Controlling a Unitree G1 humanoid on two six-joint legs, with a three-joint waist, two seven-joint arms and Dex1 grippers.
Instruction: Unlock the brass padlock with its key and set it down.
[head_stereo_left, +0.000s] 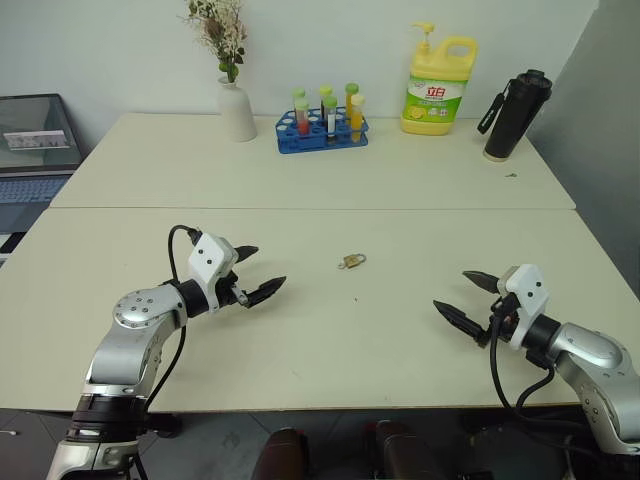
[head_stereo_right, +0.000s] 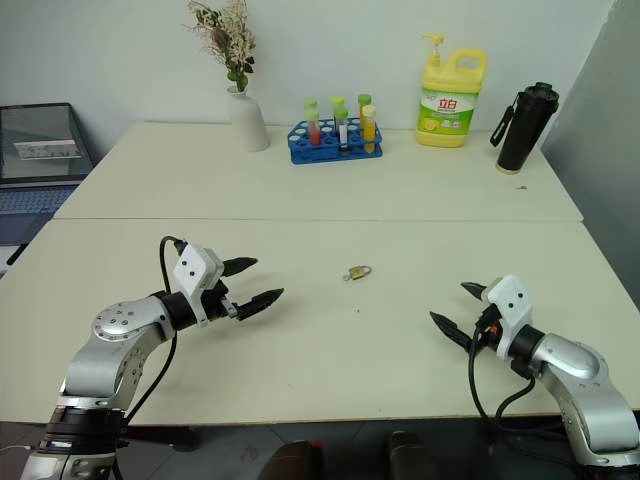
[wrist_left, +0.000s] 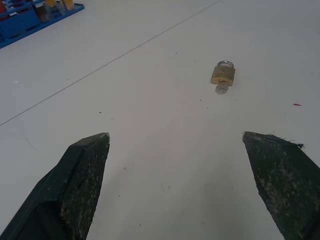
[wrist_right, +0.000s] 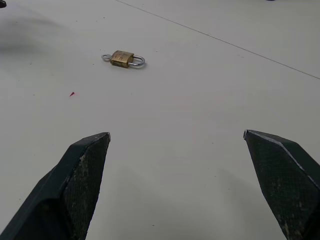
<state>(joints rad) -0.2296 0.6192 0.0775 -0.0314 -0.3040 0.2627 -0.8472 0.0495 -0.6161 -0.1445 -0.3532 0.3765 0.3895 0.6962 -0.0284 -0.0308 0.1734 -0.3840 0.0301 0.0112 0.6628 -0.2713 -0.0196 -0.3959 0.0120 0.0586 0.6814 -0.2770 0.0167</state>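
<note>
1. Here, from the head views, we see the brass padlock (head_stereo_left: 352, 261) lying flat on the pale tabletop (head_stereo_left: 300, 180), roughly midway between our two arms and a little farther out than both. The left claw (head_stereo_left: 254, 271) hovers to its left with fingers spread wide, holding nothing; the right claw (head_stereo_left: 466, 296) hovers to its right, equally wide and holding nothing. Both are well apart from the padlock.
2. Farther back on the tabletop we see a white vase (head_stereo_left: 237, 110) with a sprig, a blue tube rack (head_stereo_left: 322, 132), a yellow detergent bottle (head_stereo_left: 439, 86) and a black flask (head_stereo_left: 517, 115). A laptop (head_stereo_left: 35, 150) sits off the tabletop's left side.
3. In the left wrist view, we see the padlock between the two spread black fingers (wrist_left: 82, 172) and beyond them, with the key (wrist_left: 222, 89) showing as a small silver piece at its base, seemingly in the keyhole.
4. In the right wrist view, the padlock lies on its side beyond the wide-set fingers (wrist_right: 85, 170), its silver shackle at one end and a bit of the key at the other.
</note>
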